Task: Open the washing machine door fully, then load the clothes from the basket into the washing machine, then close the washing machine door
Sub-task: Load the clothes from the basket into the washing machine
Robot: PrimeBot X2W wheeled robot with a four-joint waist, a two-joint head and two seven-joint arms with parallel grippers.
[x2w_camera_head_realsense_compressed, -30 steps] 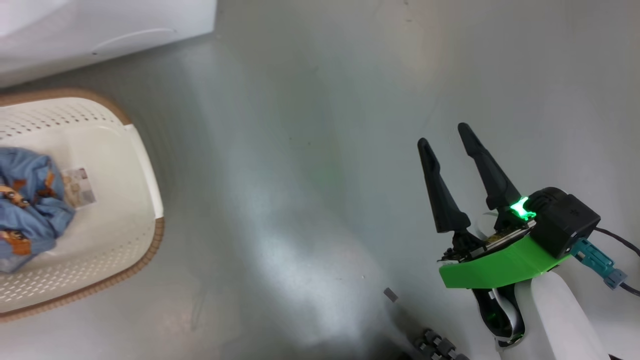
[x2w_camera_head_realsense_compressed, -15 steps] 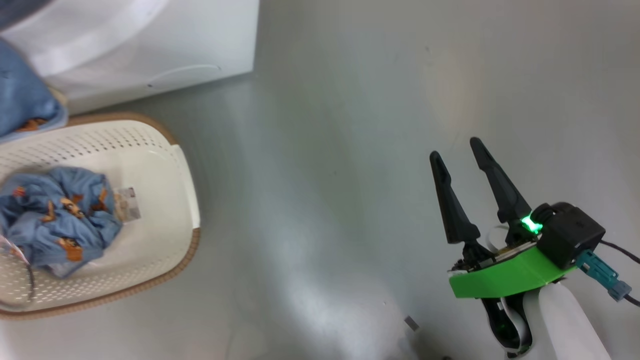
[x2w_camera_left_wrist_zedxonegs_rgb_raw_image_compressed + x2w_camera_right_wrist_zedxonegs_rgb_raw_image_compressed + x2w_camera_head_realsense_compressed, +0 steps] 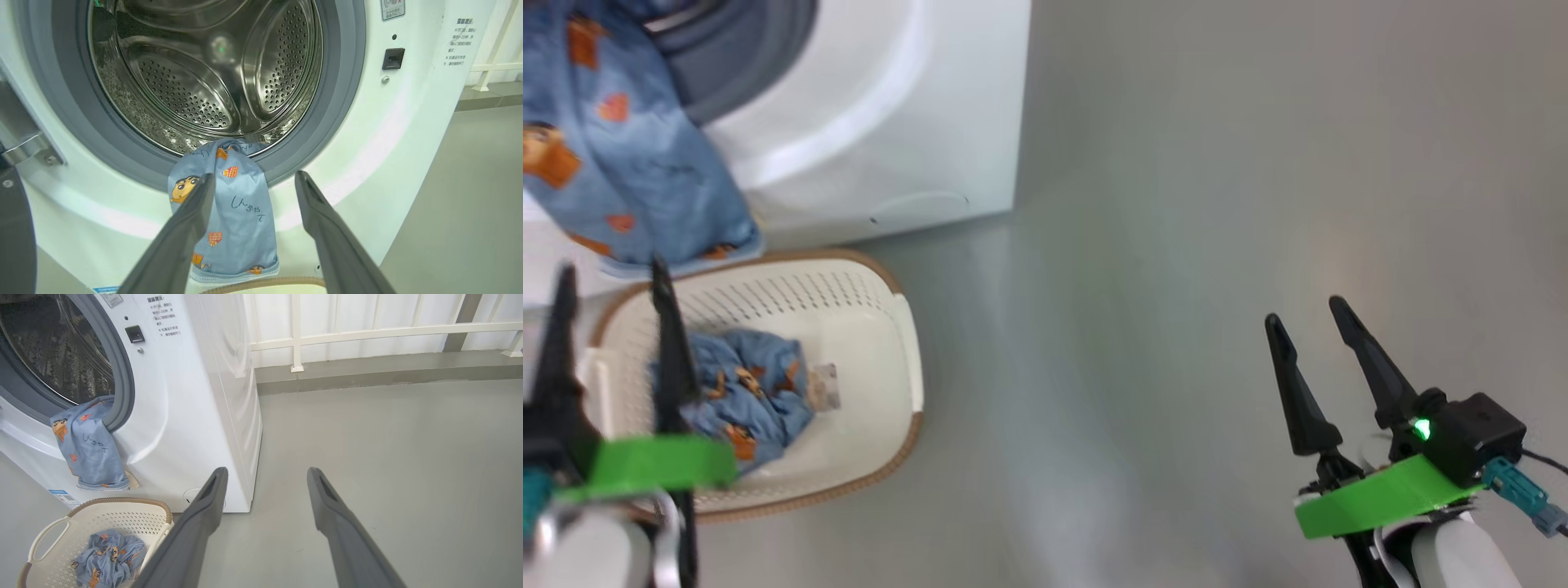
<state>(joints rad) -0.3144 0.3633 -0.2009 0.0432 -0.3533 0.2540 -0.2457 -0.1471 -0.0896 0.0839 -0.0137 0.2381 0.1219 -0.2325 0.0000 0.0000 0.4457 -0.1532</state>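
Logged both grippers spread wide, holding nothing.
Head: found left gripper (image 3: 610, 269) over basket (image 3: 911, 367), bunched clothes (image 3: 760, 392) just beside its fingers; right gripper (image 3: 1303, 310) well apart. Left wrist: saw hanging garment (image 3: 241, 212) draped from washing machine (image 3: 367, 163), framed between fingers. Right wrist: saw basket lower left of fingers.

- Hanging garment (image 3: 241, 220) carried dark, handwriting-style Japanese script.
- Washing machine (image 3: 367, 134) front had small printed lines (image 3: 461, 43), too small to read.
- Basket (image 3: 907, 359) held a label sticker (image 3: 823, 386), its print illegible.

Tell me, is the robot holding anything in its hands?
Nothing. The left hand and right hand are both open and empty; the light blue cartoon-print garment hangs unheld.
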